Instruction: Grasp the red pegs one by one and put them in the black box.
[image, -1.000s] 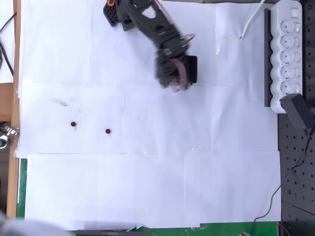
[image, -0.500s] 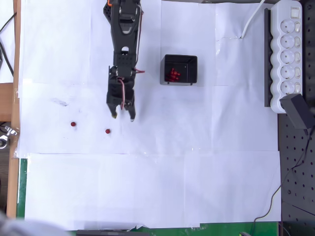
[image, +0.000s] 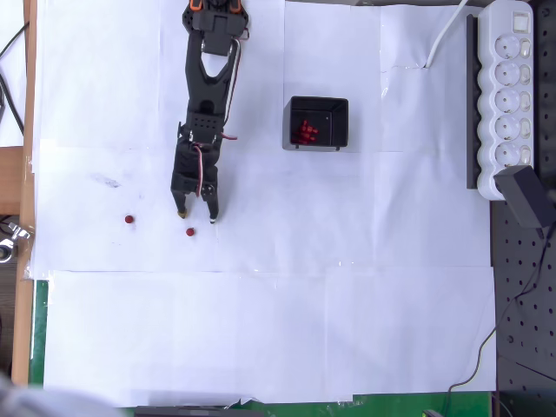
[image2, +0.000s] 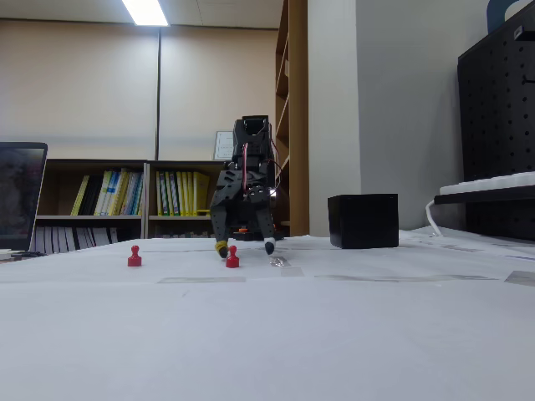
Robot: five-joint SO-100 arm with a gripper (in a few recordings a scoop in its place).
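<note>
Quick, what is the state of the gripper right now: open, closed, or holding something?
Gripper: open and empty, fingers spread just above the nearer red peg on the paper.

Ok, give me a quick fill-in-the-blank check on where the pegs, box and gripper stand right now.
1. The number of red pegs standing loose on the white paper is ____: one and another.
2. The gripper hovers with its fingers ____.
3. In the overhead view, the black box lies to the ____ of the arm.
4. The pegs in the box are coloured ____.

Missing words: two; open; right; red
</note>
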